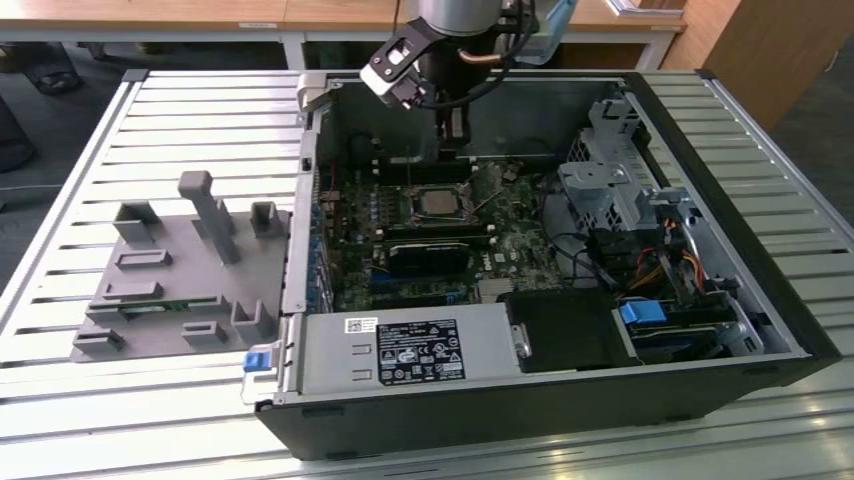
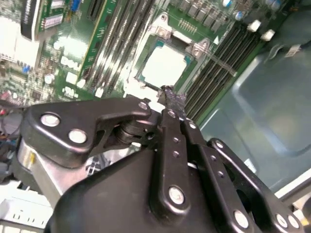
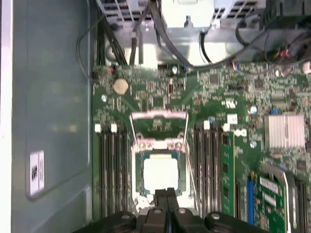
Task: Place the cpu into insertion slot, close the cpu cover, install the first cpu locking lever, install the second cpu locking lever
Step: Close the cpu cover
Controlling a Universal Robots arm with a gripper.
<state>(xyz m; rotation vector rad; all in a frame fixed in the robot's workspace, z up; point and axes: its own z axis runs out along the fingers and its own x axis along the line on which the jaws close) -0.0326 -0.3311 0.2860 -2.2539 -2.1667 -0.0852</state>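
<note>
With the claw [image 3: 166, 191] pinched together, empty, beside the chip [image 3: 160, 174], the open cover [image 3: 158, 115] looks light, stiff, best pushed at its rim.

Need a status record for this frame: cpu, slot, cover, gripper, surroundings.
cpu: seated in the insertion slot, silvery top exposed
cpu cover: looks open, folded back off the slot
gripper: fingers shut, nothing seen between them, tips at the cpu's edge
host: open computer case on a slatted table
other: grey fixture beside the case, on the exterior view's left
</note>
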